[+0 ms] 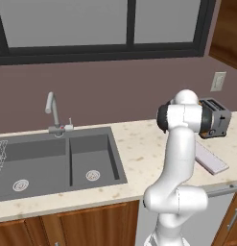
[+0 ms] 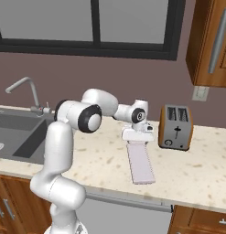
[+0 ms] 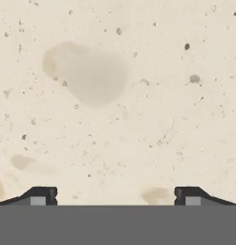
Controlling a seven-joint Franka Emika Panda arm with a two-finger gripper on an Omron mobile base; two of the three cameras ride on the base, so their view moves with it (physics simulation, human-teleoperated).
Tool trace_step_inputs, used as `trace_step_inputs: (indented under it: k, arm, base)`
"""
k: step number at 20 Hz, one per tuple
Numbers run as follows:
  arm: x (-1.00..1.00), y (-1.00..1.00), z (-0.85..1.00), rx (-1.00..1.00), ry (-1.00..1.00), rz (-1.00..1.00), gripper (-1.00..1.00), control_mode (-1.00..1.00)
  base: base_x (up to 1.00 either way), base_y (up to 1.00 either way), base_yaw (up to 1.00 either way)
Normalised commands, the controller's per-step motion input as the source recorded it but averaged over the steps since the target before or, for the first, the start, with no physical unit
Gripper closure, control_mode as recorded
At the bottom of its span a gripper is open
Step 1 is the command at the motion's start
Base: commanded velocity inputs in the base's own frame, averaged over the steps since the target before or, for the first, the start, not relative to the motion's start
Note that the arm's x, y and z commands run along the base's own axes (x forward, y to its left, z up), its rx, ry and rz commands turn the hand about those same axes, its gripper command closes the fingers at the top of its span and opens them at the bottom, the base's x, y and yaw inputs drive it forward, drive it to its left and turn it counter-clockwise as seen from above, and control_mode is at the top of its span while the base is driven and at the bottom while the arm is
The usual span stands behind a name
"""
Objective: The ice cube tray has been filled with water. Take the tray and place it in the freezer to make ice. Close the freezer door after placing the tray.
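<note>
From the left of the worktop (image 2: pixel 187 171) I have the sink (image 1: pixel 53 163) and tap (image 1: pixel 53 113), then my arm, then the tray (image 2: pixel 141 161), then the toaster (image 2: pixel 176 127) near the back wall. The tray lies flat with its long side running from the back toward the front edge, its near end close to that edge, just left of the toaster and apart from it.

My gripper (image 2: pixel 137 135) is down at the tray's far end, pointing down. In the hand view the two fingertips (image 3: pixel 43 195) stand wide apart with bare speckled stone between them (no tray under the camera, though my fingers are already down at its far end, one on each side of its narrow width).

The step in hand is the pick. To do it well, I want to close the jaws firmly on the tray's narrow side, which they already span, and lift. I should grip firmly, since a thin tray full of water will likely tip and spill if taken by one end. Lift level, with no jerks.
</note>
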Motion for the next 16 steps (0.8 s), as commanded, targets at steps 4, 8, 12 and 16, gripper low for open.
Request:
trace_step_inputs:
  k: [4, 8, 12, 16]
  arm:
    - [-0.65, -0.29, -0.16, 0.00, 0.13, -0.06, -1.00, -1.00]
    - [-0.64, -0.28, -0.13, 0.00, 0.13, -0.07, -1.00, -1.00]
    - [-0.62, -0.27, -0.12, 0.00, 0.13, -0.08, -1.00, -1.00]
    - [-0.58, -0.25, -0.10, 0.00, 0.13, -0.08, -1.00, -1.00]
  base:
    - [0.00, 0.00, 0.00]
    - [0.00, 0.00, 0.00]
    - [0.00, 0.00, 0.00]
    - [0.00, 0.00, 0.00]
